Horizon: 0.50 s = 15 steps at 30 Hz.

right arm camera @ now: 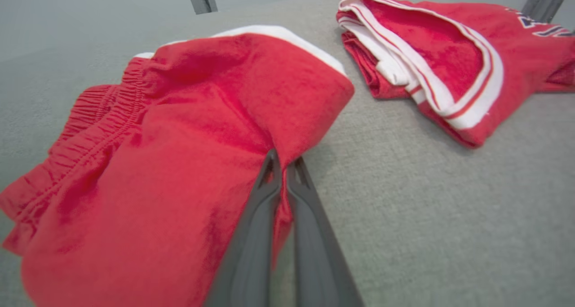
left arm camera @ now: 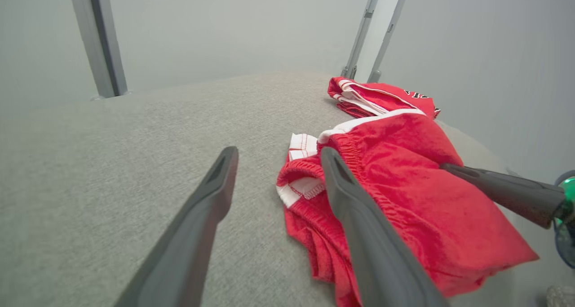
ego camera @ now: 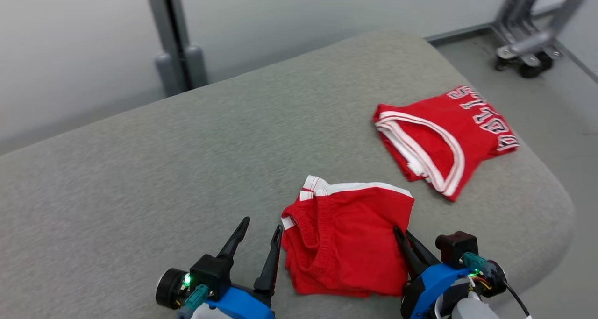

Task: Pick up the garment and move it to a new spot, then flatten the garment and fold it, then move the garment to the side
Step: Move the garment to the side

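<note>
Red shorts (ego camera: 348, 239) (left arm camera: 404, 181) (right arm camera: 179, 140) with white trim and an elastic waistband lie folded near the front of the grey padded table (ego camera: 187, 169). My right gripper (ego camera: 402, 231) (right arm camera: 283, 159) is shut on the shorts' right edge, pinching the fabric between its fingertips; one right finger (left arm camera: 494, 185) also reaches in from the side in the left wrist view. My left gripper (ego camera: 262, 224) (left arm camera: 278, 152) stands open just left of the shorts, its right finger (left arm camera: 355, 199) against the waistband side, with nothing between the fingers.
A folded red jersey (ego camera: 444, 132) (left arm camera: 377, 98) (right arm camera: 449, 51) with white trim and lettering lies at the table's back right, near the rounded edge. Behind the table stand a grey post (ego camera: 175, 38) and a wheeled metal frame (ego camera: 528, 43) on the floor.
</note>
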Available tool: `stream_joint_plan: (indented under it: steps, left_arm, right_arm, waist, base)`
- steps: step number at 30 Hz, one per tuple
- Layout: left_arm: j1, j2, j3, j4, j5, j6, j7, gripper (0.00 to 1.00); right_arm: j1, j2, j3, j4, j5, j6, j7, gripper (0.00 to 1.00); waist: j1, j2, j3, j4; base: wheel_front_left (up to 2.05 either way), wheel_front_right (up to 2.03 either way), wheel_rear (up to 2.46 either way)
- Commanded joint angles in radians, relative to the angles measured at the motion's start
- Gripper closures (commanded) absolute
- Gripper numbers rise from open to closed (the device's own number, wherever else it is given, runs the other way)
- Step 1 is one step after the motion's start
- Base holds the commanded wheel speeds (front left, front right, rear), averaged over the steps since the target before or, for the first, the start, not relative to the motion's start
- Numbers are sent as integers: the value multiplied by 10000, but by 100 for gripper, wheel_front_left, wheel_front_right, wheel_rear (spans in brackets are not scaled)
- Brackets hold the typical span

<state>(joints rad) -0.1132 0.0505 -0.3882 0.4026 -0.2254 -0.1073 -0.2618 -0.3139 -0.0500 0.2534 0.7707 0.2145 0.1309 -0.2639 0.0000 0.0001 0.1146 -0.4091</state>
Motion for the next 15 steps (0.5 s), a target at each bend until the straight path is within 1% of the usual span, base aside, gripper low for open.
stream_joint_plan:
  steps: [1, 5, 11, 15]
  left_arm:
    - [-159, 5, -49, -31, 42, -25, -42, 0]
    - [-274, 8, -164, 53, -34, -13, -42, 0]
    - [-450, 7, -297, 228, -40, -63, -43, 0]
    - [-277, 8, -226, 316, -60, -62, -42, 0]
  right_arm:
    - [82, -27, 13, -38, 21, -3, 2, 100]
    - [18, -21, 117, -106, 46, -3, 2, 100]
    - [0, -21, -71, -222, -39, -3, 2, 100]
    - [-260, -21, 77, -114, -274, -3, 2, 100]
  waist:
    - [0, -1, -249, -436]
    - [0, -1, -119, -917]
    - [0, -1, -12, -988]
    - [0, -1, -42, -915]
  base:
    - [0, 0, 0]
    - [0, 0, 0]
    - [0, 0, 0]
    - [0, 0, 0]
